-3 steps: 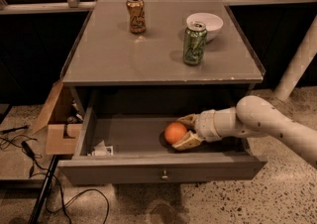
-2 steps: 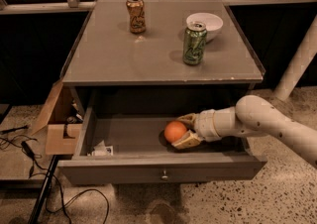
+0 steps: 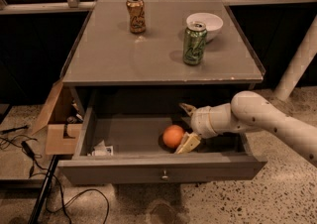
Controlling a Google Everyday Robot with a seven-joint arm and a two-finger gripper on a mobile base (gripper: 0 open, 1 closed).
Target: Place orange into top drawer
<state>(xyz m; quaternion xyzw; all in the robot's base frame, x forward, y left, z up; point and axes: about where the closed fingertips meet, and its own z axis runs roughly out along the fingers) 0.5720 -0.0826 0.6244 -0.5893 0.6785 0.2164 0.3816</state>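
The gripper [image 3: 184, 128] is hanging wide open inside the top drawer [image 3: 124, 168], gripping nothing; the orange [image 3: 173, 136] is lying at its eight o'clock, against the lower finger.

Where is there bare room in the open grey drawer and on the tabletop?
Free: grey drawer floor between white paper scrap and round orange fruit; front-left of grey tabletop. Crowded: drawer's right, where the open hand flanks the fruit; green can by white bowl.
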